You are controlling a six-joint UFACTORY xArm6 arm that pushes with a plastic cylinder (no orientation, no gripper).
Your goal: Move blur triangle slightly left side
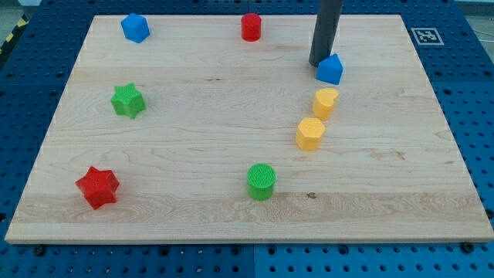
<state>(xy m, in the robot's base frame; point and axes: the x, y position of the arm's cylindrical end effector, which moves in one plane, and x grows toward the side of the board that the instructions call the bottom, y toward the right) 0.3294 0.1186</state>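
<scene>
A single camera is looking down at a slant from the near edge, taking in the whole pale wooden board from moderately close.

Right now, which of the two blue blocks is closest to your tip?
The blue triangle at the view's upper right. My tip sits right against its left side, while the other blue block lies far off at the board's top left corner.

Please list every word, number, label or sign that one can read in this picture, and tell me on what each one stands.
No readable words, numbers or brand names appear.
The only sign is a black-and-white square marker, a coded pattern without letters, on the blue surface just outside the board's corner in the view's top right.
The blocks carry no text; neither does the dark rod ending in my tip.
</scene>
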